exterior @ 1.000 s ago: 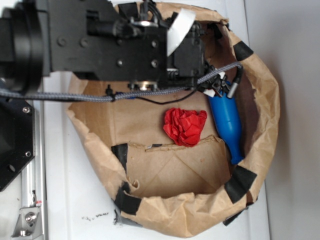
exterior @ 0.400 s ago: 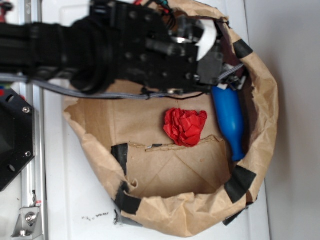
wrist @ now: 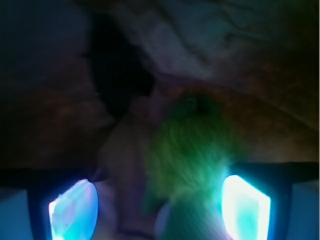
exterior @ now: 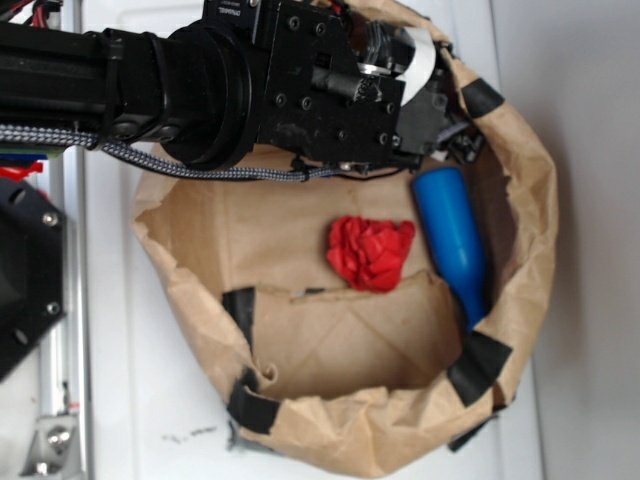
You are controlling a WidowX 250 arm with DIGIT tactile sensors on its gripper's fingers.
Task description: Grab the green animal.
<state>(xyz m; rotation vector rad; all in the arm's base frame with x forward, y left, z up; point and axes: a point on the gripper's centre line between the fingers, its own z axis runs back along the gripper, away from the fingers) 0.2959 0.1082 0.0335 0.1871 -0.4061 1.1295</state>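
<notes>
In the dim, blurred wrist view the hand [wrist: 160, 205] stands wide, its two glowing fingertips [wrist: 245, 205] well apart, and the green animal [wrist: 192, 150] lies between them, nearer the right-hand one; contact cannot be told. Beyond it rises the crumpled wall of the paper bag [exterior: 520, 200]. In the exterior view the red wad [exterior: 370, 253] and blue bottle [exterior: 452, 235] lie just below the hand inside the bag.
</notes>
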